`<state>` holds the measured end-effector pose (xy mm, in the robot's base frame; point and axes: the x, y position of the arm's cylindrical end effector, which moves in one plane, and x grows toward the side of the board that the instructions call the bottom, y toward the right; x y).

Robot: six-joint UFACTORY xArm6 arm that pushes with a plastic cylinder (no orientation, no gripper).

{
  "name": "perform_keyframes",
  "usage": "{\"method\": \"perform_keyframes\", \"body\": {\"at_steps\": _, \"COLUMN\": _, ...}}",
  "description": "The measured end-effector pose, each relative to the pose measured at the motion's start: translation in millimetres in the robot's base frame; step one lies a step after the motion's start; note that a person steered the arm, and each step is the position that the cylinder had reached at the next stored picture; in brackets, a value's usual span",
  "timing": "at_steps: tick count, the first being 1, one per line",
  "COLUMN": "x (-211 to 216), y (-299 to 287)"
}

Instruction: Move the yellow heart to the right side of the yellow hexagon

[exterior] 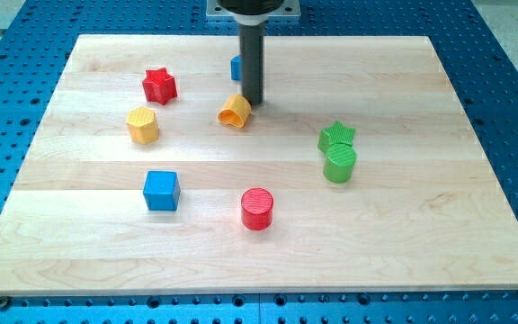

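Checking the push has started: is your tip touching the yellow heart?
Cannot tell. In the camera view my tip meets the yellow heart's upper right edge with no visible gap, but overlap could hide one.

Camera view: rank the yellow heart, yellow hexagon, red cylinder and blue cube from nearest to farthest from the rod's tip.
From my tip:
1. Yellow heart, touching at its lower left.
2. Yellow hexagon, farther left.
3. Red cylinder, toward the view's bottom; blue cube, bottom left, too close to call.

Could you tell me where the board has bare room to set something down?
The view's right, beyond the green star and green cylinder, is bare, as is the bottom strip below the blue cube and red cylinder. It is crowded around my tip beside the yellow heart.
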<state>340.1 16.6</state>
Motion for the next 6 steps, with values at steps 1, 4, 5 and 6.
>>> {"method": "perform_keyframes", "body": {"at_steps": 1, "x": 8, "y": 0}}
{"method": "perform_keyframes", "body": {"at_steps": 4, "x": 41, "y": -12}}
{"method": "perform_keyframes", "body": {"at_steps": 5, "x": 79, "y": -85}}
{"method": "perform_keyframes", "body": {"at_steps": 6, "x": 75, "y": -108}}
